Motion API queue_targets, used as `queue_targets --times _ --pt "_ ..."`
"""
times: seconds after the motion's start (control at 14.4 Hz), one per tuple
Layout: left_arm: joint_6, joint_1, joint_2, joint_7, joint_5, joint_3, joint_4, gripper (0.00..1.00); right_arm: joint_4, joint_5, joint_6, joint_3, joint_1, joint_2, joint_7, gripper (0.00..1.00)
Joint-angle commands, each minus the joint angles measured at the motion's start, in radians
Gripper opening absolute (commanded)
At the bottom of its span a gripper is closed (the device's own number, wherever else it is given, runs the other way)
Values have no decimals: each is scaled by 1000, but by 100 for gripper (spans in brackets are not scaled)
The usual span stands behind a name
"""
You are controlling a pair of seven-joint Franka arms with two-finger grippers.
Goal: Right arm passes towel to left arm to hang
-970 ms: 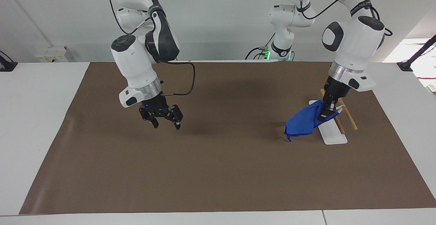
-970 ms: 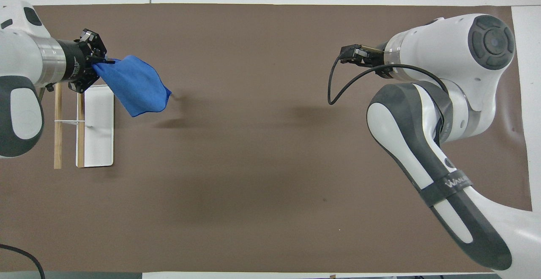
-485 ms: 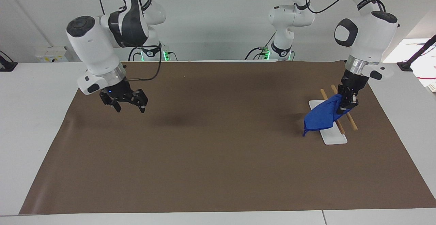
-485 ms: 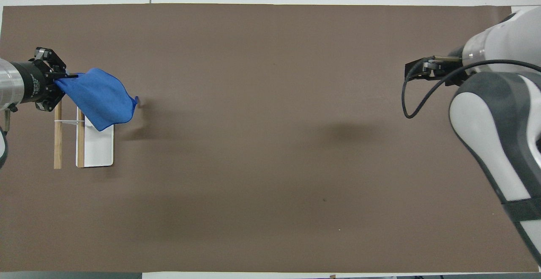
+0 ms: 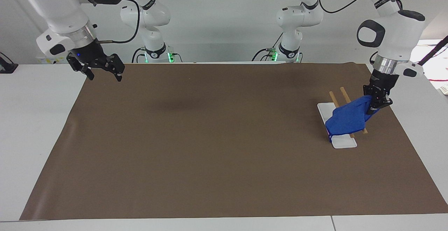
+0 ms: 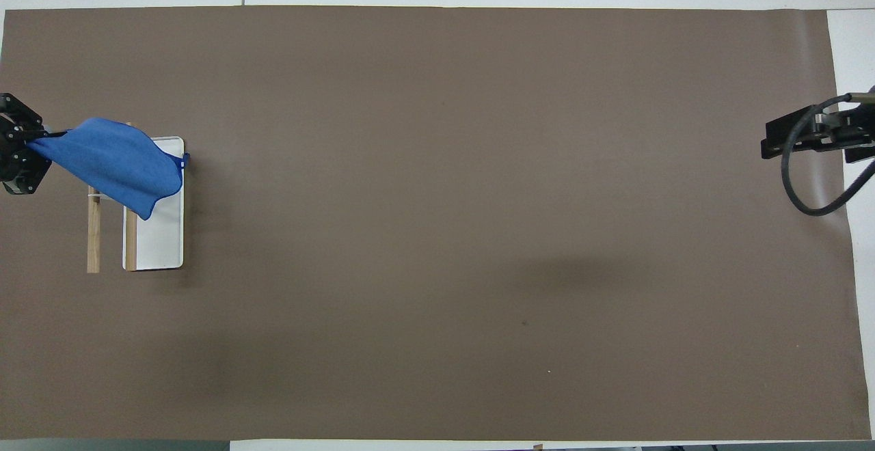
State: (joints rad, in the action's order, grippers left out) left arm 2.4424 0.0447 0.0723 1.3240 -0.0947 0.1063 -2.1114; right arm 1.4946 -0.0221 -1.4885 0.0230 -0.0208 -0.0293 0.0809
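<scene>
Towel (image 5: 347,120) pinched tight in left gripper (image 5: 376,101) fingers, over rack (image 5: 341,140) by bench's left-arm edge. Hanging step; next, drape over bars. Right gripper (image 5: 101,70) open, empty, over mat's edge.

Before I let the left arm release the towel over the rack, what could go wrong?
The left end effector grips only one corner of the towel. The bunched cloth hangs over the rack's white base as well as its wooden rails, so it may slide off on release. The low end effector could knock a rail. The right end effector waits open over the mat's edge.
</scene>
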Motion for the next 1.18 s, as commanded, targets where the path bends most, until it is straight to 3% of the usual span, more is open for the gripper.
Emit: queue_targets --times 0.0,0.35,0.62,1.04,1.11 --pt "53 64 49 37 23 -11 -73 0 6 -27 13 -11 5 -11 -18 100" --pt "158 102 6 27 23 -10 -84 0 -8 1 13 -9 7 -15 -16 100" --pt "149 132 -16 26 23 -10 -84 0 -50 -4 91 -9 9 -23 -19 100" --pt "150 173 -2 26 23 -10 -130 0 -31 1 70 -11 1 -17 -12 100" --pt "151 173 -2 24 23 -10 -130 56 -30 1 70 -12 1 -17 -12 100"
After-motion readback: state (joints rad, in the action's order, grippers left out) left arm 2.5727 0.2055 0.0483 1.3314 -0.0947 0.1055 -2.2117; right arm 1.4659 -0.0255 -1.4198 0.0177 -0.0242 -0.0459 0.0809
